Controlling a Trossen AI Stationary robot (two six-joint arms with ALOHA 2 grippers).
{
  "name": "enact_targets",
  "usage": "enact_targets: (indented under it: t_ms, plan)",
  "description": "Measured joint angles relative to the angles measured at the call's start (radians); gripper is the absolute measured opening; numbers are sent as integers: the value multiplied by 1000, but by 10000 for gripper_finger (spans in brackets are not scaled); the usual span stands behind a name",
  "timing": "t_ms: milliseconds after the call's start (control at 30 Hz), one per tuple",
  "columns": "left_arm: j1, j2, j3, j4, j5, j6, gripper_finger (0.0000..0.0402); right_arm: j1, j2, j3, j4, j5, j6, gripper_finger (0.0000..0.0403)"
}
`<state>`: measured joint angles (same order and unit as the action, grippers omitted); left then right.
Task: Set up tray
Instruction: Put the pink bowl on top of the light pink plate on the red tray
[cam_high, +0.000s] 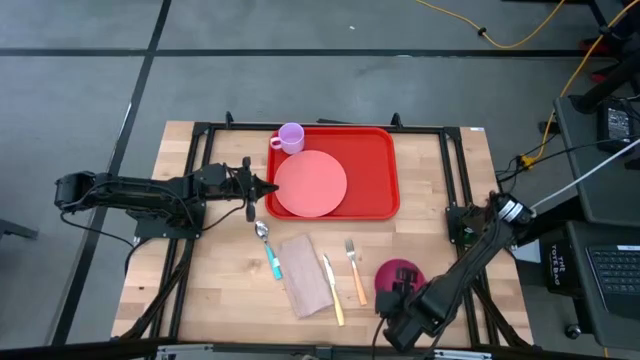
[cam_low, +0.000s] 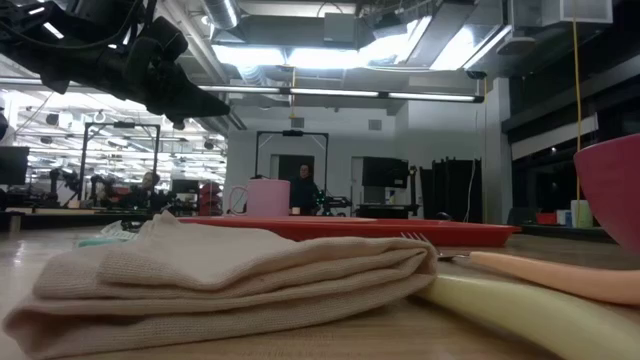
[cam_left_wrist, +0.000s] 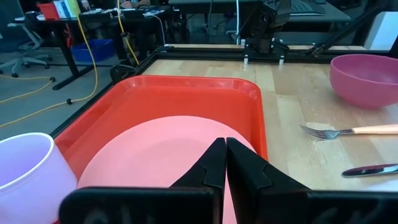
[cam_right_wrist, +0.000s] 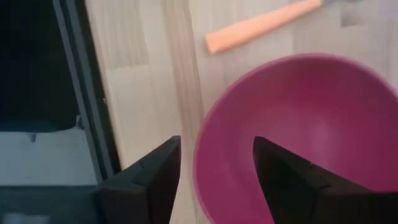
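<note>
The red tray (cam_high: 375, 160) lies at the table's far middle. A round pink plate (cam_high: 310, 183) sits on it, and a lilac cup (cam_high: 291, 138) stands at its far left corner. My left gripper (cam_high: 268, 187) hangs shut in the air over the tray's left edge, its fingers (cam_left_wrist: 214, 168) pointing across the plate. A magenta bowl (cam_high: 400, 272) stands on the table near the front right. My right gripper (cam_right_wrist: 216, 146) points down over it, open. One finger is outside the bowl's near rim (cam_right_wrist: 202, 162) and one over its hollow; I see no touch.
Between tray and front edge lie a spoon with a teal handle (cam_high: 268, 250), a folded beige napkin (cam_high: 305, 278), a pale yellow knife (cam_high: 333, 290) and a fork with an orange handle (cam_high: 355, 272). A black frame (cam_high: 455, 180) borders the tabletop.
</note>
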<state>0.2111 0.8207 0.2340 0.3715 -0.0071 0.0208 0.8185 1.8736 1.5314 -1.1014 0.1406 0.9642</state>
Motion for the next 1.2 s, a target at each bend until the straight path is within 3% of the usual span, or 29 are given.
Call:
enact_targets:
  t_ms: [533,767,967,1200]
  plan:
    - [0,0,0,-9,0,-8,4,0,72,0,18,7,3,200]
    - [0,0,0,-9,0,-8,4,-5,71,-17,63,77,30,199]
    - [0,0,0,-10,0,-8,6,-31,73,-113,169,-9,50,199]
    - [0,0,0,-10,0,-8,7,-43,73,-121,157,-36,48,199]
